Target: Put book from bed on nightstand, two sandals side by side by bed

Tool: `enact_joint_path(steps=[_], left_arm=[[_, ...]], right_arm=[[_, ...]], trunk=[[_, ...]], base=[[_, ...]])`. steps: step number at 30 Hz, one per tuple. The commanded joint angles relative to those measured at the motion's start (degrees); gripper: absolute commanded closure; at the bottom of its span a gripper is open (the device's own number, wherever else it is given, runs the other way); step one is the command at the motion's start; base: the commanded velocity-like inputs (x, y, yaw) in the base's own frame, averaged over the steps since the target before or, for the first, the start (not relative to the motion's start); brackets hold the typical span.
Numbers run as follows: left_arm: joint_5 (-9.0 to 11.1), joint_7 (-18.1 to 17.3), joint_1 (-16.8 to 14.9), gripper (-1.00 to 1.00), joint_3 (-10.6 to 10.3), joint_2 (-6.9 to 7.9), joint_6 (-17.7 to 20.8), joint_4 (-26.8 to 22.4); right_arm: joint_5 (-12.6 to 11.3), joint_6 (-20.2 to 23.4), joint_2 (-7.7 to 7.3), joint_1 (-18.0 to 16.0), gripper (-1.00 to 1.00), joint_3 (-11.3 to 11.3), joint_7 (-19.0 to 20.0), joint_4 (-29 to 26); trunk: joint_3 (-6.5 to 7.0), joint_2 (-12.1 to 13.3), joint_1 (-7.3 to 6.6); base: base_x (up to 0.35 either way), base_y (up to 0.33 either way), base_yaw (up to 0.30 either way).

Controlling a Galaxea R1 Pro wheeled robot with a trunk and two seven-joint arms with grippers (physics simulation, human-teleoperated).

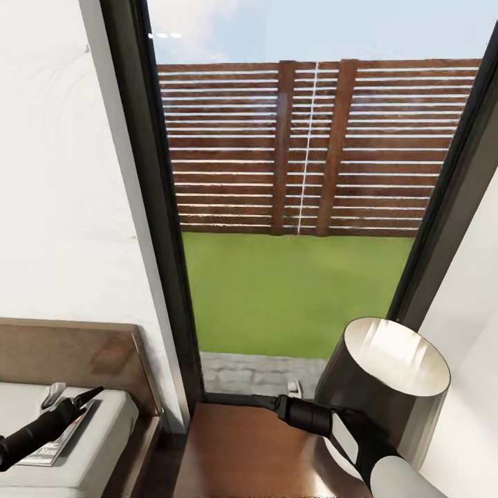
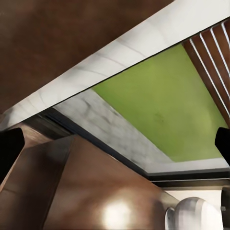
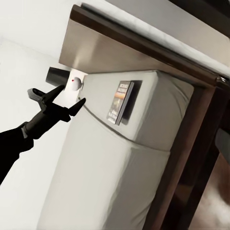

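The left claw (image 3: 64, 101) is spread open, holding nothing, hovering over the pale grey mattress bed (image 3: 115, 182) near its headboard corner. The small dark paperback book (image 3: 120, 102) lies flat there, just beside it. Can't tell the right claw's (image 1: 266, 402) state; it's over the glossy dark brown wooden nightstand (image 1: 242, 456) by the tall dark-framed window (image 1: 304, 173).

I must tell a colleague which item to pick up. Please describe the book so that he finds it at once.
Start at the bed with the pale grey mattress, left of the tall window. Near the headboard, beside the left gripper, lies the book. It is thin and flat with a dark printed cover, unlike the plain mattress around it.
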Motion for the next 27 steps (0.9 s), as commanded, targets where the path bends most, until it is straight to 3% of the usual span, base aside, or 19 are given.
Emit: enact_joint_path(steps=[1,27], left_arm=[[0.2,-0.1,0.0,-1.0,0.1,-0.04,0.5,0.0],[0.2,-0.2,0.0,-1.0,0.0,-0.54,0.5,0.0]], right_arm=[[-0.3,0.5,0.02,0.0,-1.0,0.0,0.1,0.0],[-0.3,0.4,0.03,0.0,-1.0,-0.1,0.1,0.0]], trunk=[[-0.15,0.0,0.0],[-2.3,0.0,0.0]], base=[[0.0,0.0,0.0],[0.0,0.0,0.0]])
